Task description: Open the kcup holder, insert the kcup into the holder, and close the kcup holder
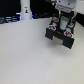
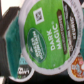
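Observation:
The kcup point(image 2: 42, 42) fills the wrist view: a round pod with a green "Dark Magic" lid, tilted and very close to the camera. In the exterior view my gripper point(image 1: 63, 22) hangs over the kcup holder point(image 1: 61, 37), a black boxy unit at the exterior view's upper right, with its tray of round slots slid out. A small green spot, the kcup point(image 1: 63, 20), shows between the fingers, so the gripper appears shut on it just above the tray. The fingertips themselves show at the left and right edges of the wrist view.
Other pods sit around the green one: a dark-and-teal-topped pod point(image 2: 75, 20) and an orange-red pod point(image 2: 78, 65). A white bottle-shaped object point(image 1: 25, 10) stands at the back, toward the exterior view's left. The table point(image 1: 25, 60) is pale.

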